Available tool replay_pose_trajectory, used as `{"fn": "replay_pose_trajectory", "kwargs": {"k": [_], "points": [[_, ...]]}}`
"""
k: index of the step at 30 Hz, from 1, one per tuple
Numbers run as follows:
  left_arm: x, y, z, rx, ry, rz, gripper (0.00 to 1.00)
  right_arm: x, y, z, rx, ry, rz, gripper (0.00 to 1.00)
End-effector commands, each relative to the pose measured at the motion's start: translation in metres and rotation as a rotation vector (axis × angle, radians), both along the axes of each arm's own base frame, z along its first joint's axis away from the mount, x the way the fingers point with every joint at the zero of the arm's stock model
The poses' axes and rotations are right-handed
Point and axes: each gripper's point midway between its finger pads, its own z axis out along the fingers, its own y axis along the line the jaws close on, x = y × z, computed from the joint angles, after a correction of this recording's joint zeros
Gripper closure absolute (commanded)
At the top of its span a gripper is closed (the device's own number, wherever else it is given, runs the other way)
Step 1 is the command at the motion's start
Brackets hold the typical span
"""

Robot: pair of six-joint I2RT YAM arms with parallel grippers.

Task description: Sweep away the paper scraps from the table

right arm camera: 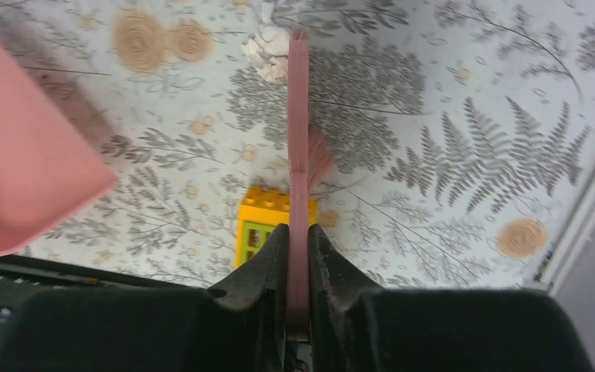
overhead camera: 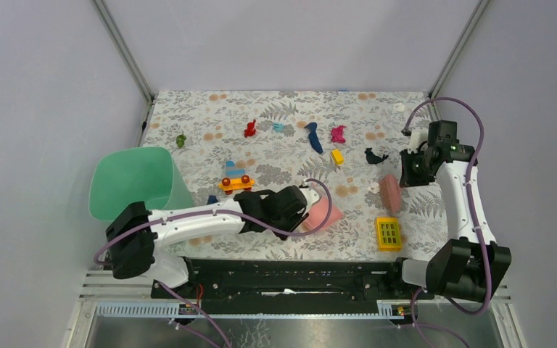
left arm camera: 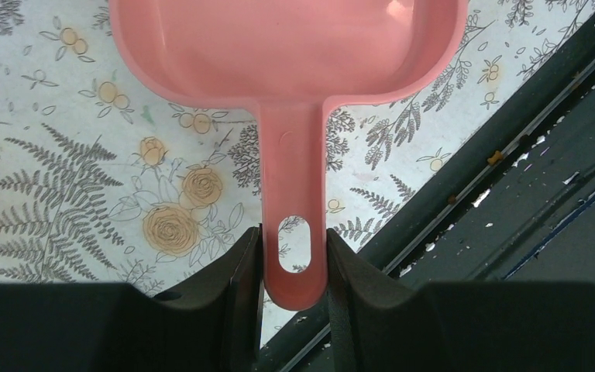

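Several small toys lie on the far half of the leaf-printed table (overhead camera: 275,109): green (overhead camera: 180,140), red (overhead camera: 250,129), teal (overhead camera: 278,127), navy (overhead camera: 313,136), magenta (overhead camera: 338,134) and a dark one (overhead camera: 374,156). My left gripper (overhead camera: 301,204) is shut on the handle (left arm camera: 293,194) of the pink dustpan (overhead camera: 324,214), whose pan (left arm camera: 287,46) is held up near the table's front edge. My right gripper (overhead camera: 411,170) is shut on the pink brush (overhead camera: 389,193), seen edge-on in the right wrist view (right arm camera: 300,139). A white crumpled scrap (right arm camera: 267,46) lies just beyond the brush tip.
A yellow block with a grid of holes (overhead camera: 388,233) lies under the brush near the front right. A small yellow brick (overhead camera: 337,156) and a toy car (overhead camera: 234,179) sit mid-table. A green bin (overhead camera: 134,181) stands at the left. The black rail (left arm camera: 511,178) runs along the front edge.
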Motion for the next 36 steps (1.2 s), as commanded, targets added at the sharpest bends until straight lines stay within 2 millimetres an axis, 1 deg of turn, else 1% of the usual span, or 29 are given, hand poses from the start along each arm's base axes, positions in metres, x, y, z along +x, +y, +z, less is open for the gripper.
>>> {"fn": "replay_pose_trajectory", "kwargs": {"k": [1, 3, 5, 9, 10, 12, 14, 16, 19, 21, 23, 24, 27, 28, 30, 33, 35, 36], "points": [[-0.002, -0.022, 0.01, -0.017, 0.018, -0.077, 1.0, 0.01, 0.036, 0.019, 0.2, -0.039, 0.072, 1.0], [-0.003, -0.026, 0.007, 0.004, 0.036, -0.093, 1.0, 0.011, 0.036, 0.029, 0.194, -0.057, 0.084, 1.0], [-0.004, -0.032, 0.008, 0.011, 0.049, -0.11, 1.0, 0.013, 0.032, 0.044, 0.162, -0.093, 0.095, 1.0], [0.001, -0.045, 0.012, 0.029, 0.048, -0.146, 1.0, 0.026, 0.014, 0.079, 0.033, -0.197, 0.137, 1.0], [0.004, -0.049, 0.013, 0.035, 0.045, -0.158, 1.0, 0.03, 0.009, 0.085, -0.001, -0.22, 0.156, 1.0], [0.006, -0.056, 0.014, 0.055, 0.05, -0.181, 1.0, 0.039, 0.0, 0.09, -0.061, -0.253, 0.183, 1.0], [0.009, -0.061, 0.013, 0.085, 0.053, -0.198, 1.0, 0.049, -0.007, 0.088, -0.099, -0.267, 0.184, 1.0], [0.015, -0.063, 0.01, 0.124, 0.046, -0.202, 1.0, 0.058, -0.009, 0.08, -0.1, -0.25, 0.185, 1.0], [0.019, -0.065, 0.003, 0.174, 0.056, -0.202, 1.0, 0.07, -0.011, 0.063, -0.084, -0.191, 0.174, 1.0], [0.019, -0.07, 0.0, 0.181, 0.068, -0.209, 1.0, 0.075, -0.009, 0.046, -0.087, -0.147, 0.167, 1.0], [0.021, -0.072, -0.006, 0.191, 0.085, -0.206, 1.0, 0.074, -0.002, 0.031, -0.086, -0.103, 0.176, 1.0], [0.022, -0.073, -0.008, 0.196, 0.097, -0.201, 1.0, 0.072, 0.005, 0.024, -0.086, -0.083, 0.192, 1.0], [0.027, -0.073, -0.016, 0.2, 0.129, -0.183, 1.0, 0.066, 0.029, 0.015, -0.089, -0.066, 0.258, 1.0], [0.03, -0.073, -0.018, 0.202, 0.133, -0.173, 1.0, 0.062, 0.047, 0.012, -0.08, -0.06, 0.311, 1.0], [0.035, -0.071, -0.021, 0.207, 0.139, -0.158, 1.0, 0.052, 0.067, 0.009, -0.052, -0.038, 0.366, 1.0], [0.042, -0.07, -0.022, 0.204, 0.143, -0.136, 1.0, 0.031, 0.097, 0.014, 0.047, 0.019, 0.434, 1.0], [0.042, -0.072, -0.023, 0.19, 0.16, -0.138, 1.0, 0.017, 0.113, 0.025, 0.135, 0.044, 0.457, 1.0], [0.042, -0.072, -0.022, 0.187, 0.16, -0.138, 1.0, 0.012, 0.117, 0.032, 0.162, 0.043, 0.462, 1.0]]}}
